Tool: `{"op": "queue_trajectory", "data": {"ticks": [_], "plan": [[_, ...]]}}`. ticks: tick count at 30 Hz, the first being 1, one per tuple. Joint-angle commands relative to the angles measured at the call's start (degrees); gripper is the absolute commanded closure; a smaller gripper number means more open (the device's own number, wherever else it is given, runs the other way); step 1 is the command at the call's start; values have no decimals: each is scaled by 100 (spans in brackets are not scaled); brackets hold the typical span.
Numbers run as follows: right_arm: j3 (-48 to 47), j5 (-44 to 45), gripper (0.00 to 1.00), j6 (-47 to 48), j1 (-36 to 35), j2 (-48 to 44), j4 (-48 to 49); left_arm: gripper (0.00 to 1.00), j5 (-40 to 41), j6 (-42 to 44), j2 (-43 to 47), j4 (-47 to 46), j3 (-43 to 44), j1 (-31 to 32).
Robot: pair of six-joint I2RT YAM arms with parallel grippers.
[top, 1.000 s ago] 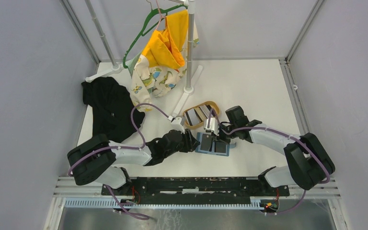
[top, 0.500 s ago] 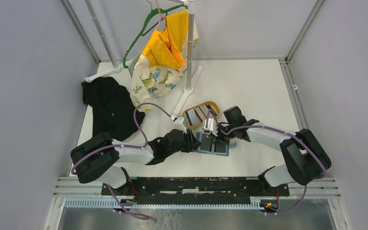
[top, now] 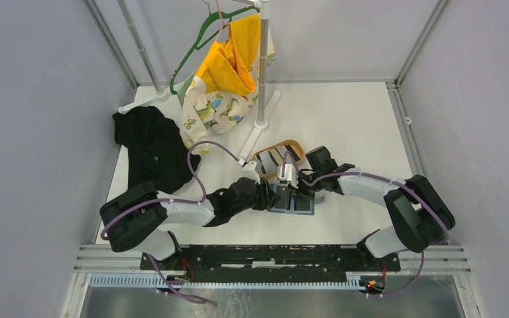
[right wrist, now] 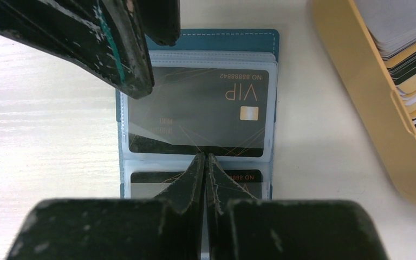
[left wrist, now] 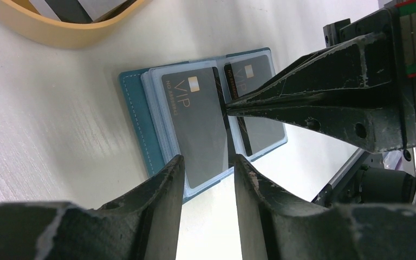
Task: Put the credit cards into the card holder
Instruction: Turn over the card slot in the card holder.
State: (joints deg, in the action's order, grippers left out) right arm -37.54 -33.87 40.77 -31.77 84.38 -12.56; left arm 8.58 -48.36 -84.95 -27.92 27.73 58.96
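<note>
Left gripper (left wrist: 207, 162): jaws released, spread over the holder's near edge with the end of the VIP card showing in the gap. Nothing is gripped.
Holder (left wrist: 135, 108): open and flat on the bench (top: 344, 119), right between the two grippers and just short of the tray. A dark VIP card (right wrist: 195, 114) sits in one clear sleeve, and a second dark card sits in the sleeve beside it.
Right gripper (right wrist: 205, 157): jaws clenched tip to tip, the point down on the fold between the two sleeves. No card shows between them.
Step in hand: looks like pinning the holder open while a card gets seated. Two are in and plenty wait in the tray, so I'd call it early days.
Doing it well: keep that point on the fold so the holder can't slide or flip shut. Let the left jaws nudge the VIP card square into its sleeve, low and slow, with no prying at the clear plastic.
Tray (right wrist: 368, 81): tan oval just beyond the holder, with cards (right wrist: 406, 43) fanned in a stack inside.
In the way: both grippers crowd the same small holder. The tray rim sits close, and the right wrist hangs partly over it in the top view.
Farther off: a black garment (top: 149, 149) is heaped at left. At the back a rack pole (top: 262, 66) carries a yellow top (top: 228, 63) and a green hanger (top: 189, 63), all well apart from the work.
</note>
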Motion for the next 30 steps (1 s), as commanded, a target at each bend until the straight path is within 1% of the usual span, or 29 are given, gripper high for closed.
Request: {"op": "queue_trajectory", "data": {"ticks": [1,23,30], "plan": [[-157,-96,94,10,-47,72,-71,55,-20,-106,-116,-79,244,-11],[-184,-148,94,-8,-57,123,-96,52,94,-165,-408,684,724,-6],[-192,-116,94,-8,-66,131,-103,51,-28,-187,-526,673,798,7]]}}
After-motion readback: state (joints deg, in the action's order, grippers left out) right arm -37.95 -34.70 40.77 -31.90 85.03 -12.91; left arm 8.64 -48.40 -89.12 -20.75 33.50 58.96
